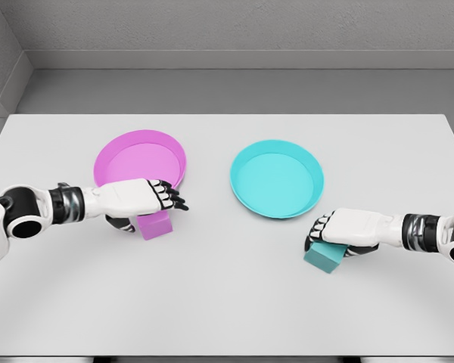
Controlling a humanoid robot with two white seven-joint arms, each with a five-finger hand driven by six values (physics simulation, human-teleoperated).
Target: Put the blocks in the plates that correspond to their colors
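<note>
My left hand (pixel 140 198) lies palm-down over the pink block (pixel 156 224), fingers still extended past it and thumb on the near side, so I am not yet grasping it while it sits on the white table (pixel 227 302). The pink plate (pixel 140 159) is just beyond my knuckles, its near rim touching or nearly touching the block. My right hand (pixel 348 231) is closed over the teal block (pixel 323 255), which pokes out below my fingertips and rests on the table. The teal plate (pixel 277 178) sits just past that hand, up and toward the middle, apart from the block.
</note>
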